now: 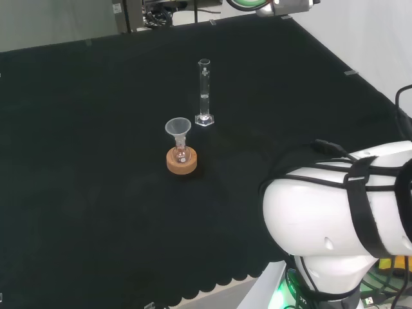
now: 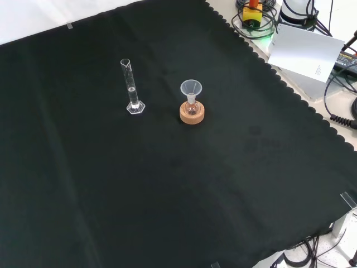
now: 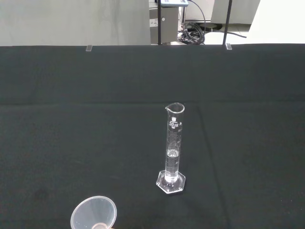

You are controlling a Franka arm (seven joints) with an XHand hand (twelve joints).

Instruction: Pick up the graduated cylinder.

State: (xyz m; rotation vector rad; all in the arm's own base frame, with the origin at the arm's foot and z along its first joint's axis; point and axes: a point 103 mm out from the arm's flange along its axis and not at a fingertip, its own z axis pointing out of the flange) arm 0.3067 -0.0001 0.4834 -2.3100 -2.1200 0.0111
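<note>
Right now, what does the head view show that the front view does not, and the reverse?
The head view alone has the arm's big white link with black straps at its right. The front view alone has a clear view of the white sheet of paper and cables past the cloth's scalloped edge, at its upper right. Both share the upright graduated cylinder on its hexagonal foot, with a little clear liquid low inside, and, apart from it, a small flask on a cork ring with a funnel in its neck, all on the black cloth.

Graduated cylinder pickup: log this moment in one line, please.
graduated cylinder: upright on cloth, untouched | flask with funnel on cork ring: apart | pickup: not begun
</note>
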